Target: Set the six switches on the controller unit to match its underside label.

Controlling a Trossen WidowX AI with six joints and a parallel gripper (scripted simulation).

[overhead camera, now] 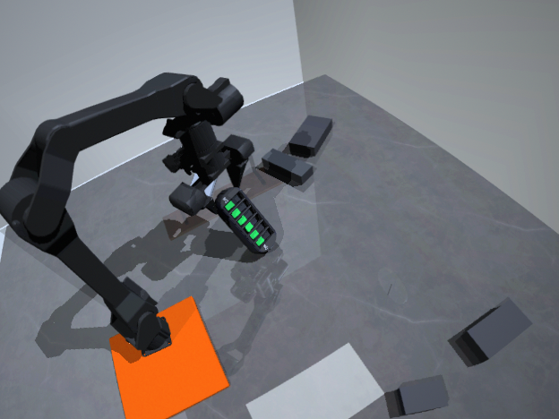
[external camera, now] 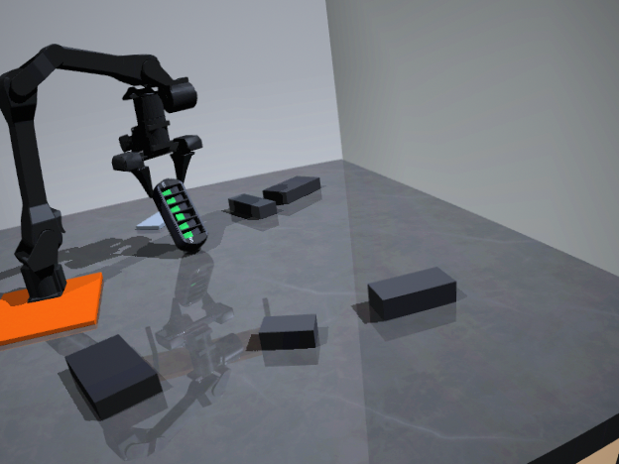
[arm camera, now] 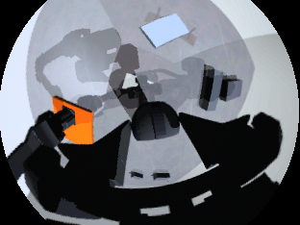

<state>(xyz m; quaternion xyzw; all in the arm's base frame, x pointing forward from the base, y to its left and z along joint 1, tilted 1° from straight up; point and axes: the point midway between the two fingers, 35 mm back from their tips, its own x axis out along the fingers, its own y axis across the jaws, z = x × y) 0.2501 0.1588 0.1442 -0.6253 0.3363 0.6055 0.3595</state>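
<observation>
The dark grey controller unit (overhead camera: 253,215) (external camera: 187,210) (arm camera: 155,130) is held tilted steeply on end, its switch face toward the top and exterior views. Its lower end is close to the bench (overhead camera: 352,252) (external camera: 280,264); I cannot tell if it touches. A green end shows on each of the six switches, all along the left side of the face. My gripper (overhead camera: 225,197) (external camera: 166,187) (arm camera: 156,119) is shut on the unit's upper end, one finger on each side. The wrist view shows only the unit's dark rounded end. The underside label is hidden.
Two dark modules (overhead camera: 311,132) (overhead camera: 288,167) lie behind the unit. More dark modules (external camera: 114,372) (external camera: 288,324) (external camera: 412,290) lie nearer the exterior camera. A pale blue plate (external camera: 151,221) (arm camera: 165,30) lies beyond the unit. The arm's base stands on an orange plate (overhead camera: 184,379).
</observation>
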